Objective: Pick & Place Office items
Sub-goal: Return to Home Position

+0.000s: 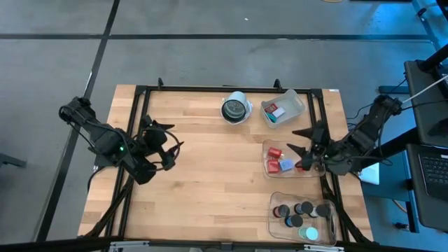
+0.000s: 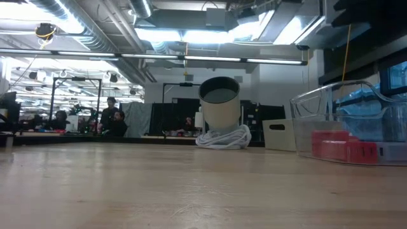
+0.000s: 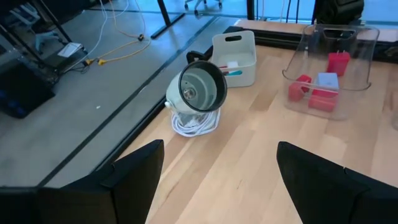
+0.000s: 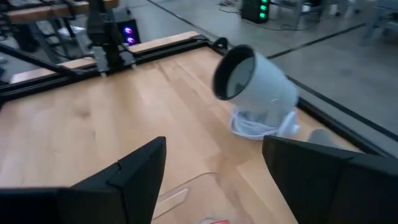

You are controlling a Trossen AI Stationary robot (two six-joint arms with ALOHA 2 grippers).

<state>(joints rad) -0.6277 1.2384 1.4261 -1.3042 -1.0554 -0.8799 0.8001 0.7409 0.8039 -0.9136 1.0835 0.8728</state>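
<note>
Now both dark arms hang at the sides of the pale wooden table (image 1: 210, 189), the left gripper (image 1: 176, 136) and right gripper (image 1: 292, 140) each with fingers spread apart. Red blocks (image 1: 274, 152) lie in the middle clear plastic bin (image 1: 266, 145). Black round discs (image 1: 302, 208) and a teal round piece (image 1: 309, 234) lie in the nearest bin (image 1: 272, 200).

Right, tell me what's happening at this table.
Nothing is being handled. The left gripper hangs open over the left side of the table, and the right gripper is open beside the middle clear bin. That bin holds red blocks. In the high view, the other clear bin below it holds black discs and a teal piece.
</note>
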